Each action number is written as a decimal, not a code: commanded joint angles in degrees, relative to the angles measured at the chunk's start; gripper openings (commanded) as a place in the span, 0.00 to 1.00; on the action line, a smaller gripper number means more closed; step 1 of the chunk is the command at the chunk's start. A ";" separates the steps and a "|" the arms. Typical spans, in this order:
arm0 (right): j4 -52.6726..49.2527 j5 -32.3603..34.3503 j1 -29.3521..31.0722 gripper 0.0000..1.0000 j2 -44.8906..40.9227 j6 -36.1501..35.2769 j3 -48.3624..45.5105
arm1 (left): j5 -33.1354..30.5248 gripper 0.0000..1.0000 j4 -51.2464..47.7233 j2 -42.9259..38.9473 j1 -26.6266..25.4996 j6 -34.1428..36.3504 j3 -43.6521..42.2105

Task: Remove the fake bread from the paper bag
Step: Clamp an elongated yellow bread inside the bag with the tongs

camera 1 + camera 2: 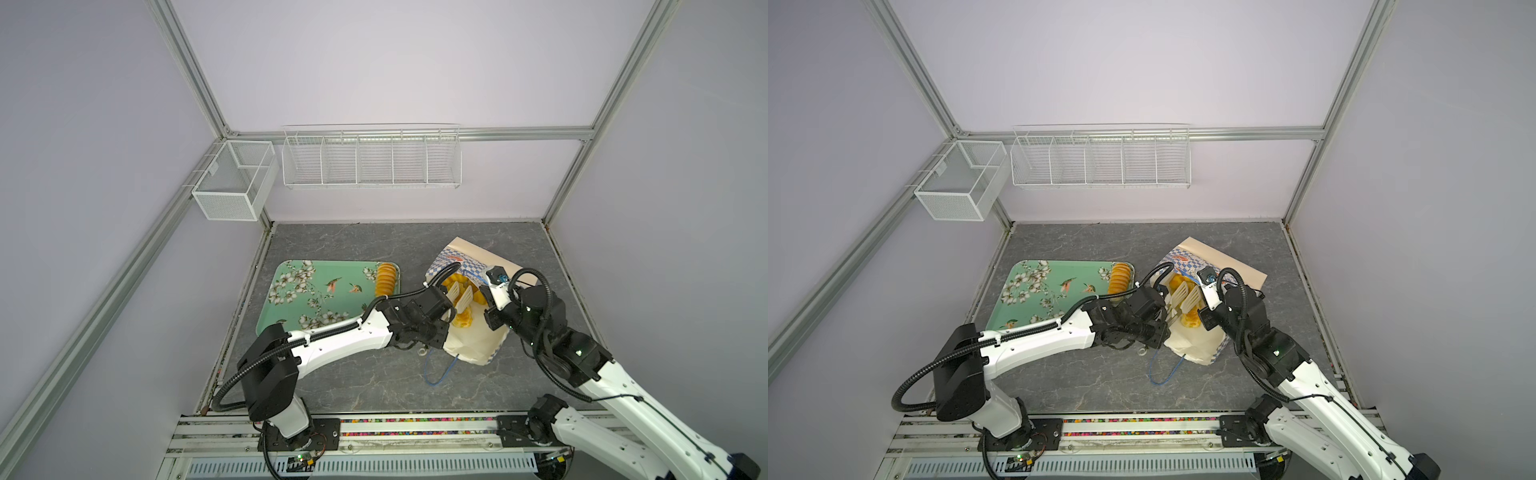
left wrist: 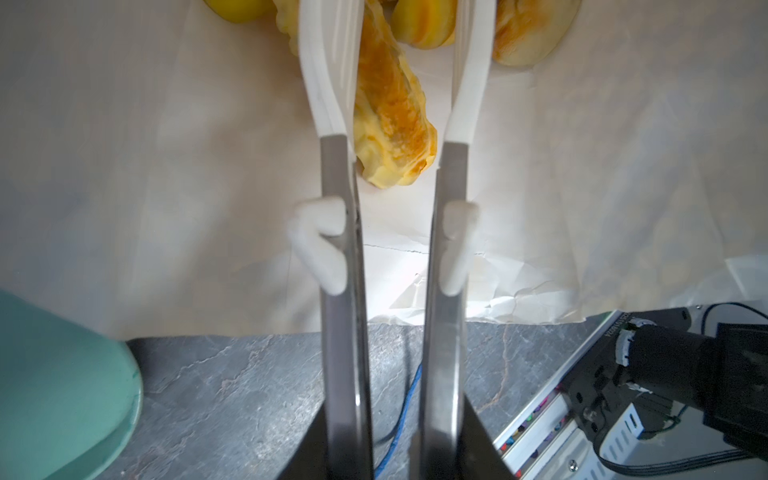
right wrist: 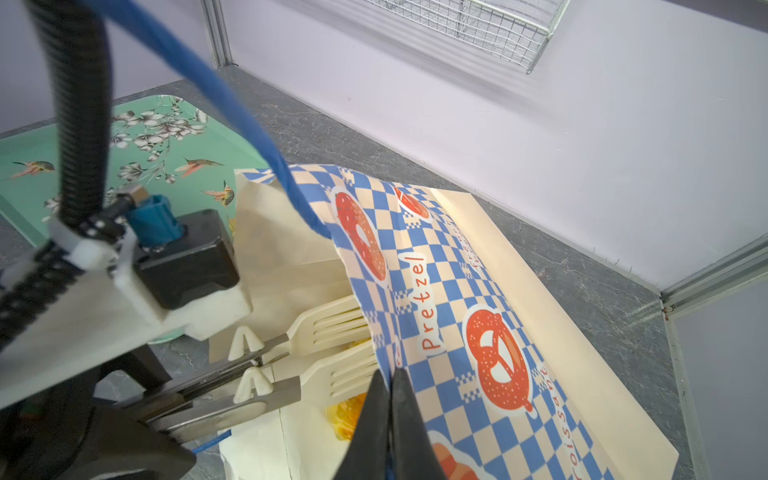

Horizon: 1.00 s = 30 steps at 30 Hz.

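Note:
The paper bag (image 1: 473, 345) lies on its side at mid-right, its checkered rim (image 3: 457, 270) lifted. My right gripper (image 3: 390, 376) is shut on that rim. My left gripper (image 1: 460, 296) carries long tongs with white fork tips that reach into the bag's mouth. In the left wrist view the tongs (image 2: 405, 50) close around a golden piece of fake bread (image 2: 395, 124) lying on the bag's inner paper. More fake bread (image 2: 424, 20) sits deeper inside. A ribbed loaf (image 1: 385, 279) rests on the green floral tray (image 1: 291, 316).
The bag's blue cord handle (image 1: 440, 370) trails on the grey tabletop in front of the bag. A wire rack (image 1: 372, 160) hangs on the back wall and a mesh box (image 1: 235, 178) on the left wall. Both arm bases stand on the front rail (image 1: 415, 428).

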 commanded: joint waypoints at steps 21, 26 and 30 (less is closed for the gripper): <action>-2.11 1.87 0.23 0.07 2.31 7.44 2.52 | 9.35 0.31 -2.28 4.04 -1.44 -16.79 1.74; -2.50 1.83 0.29 0.07 1.67 7.58 2.41 | 11.16 0.31 -1.48 6.69 -1.97 -17.93 3.03; -2.32 1.02 0.28 0.07 1.37 7.97 1.88 | 13.27 0.31 1.11 7.90 -2.00 -19.43 3.02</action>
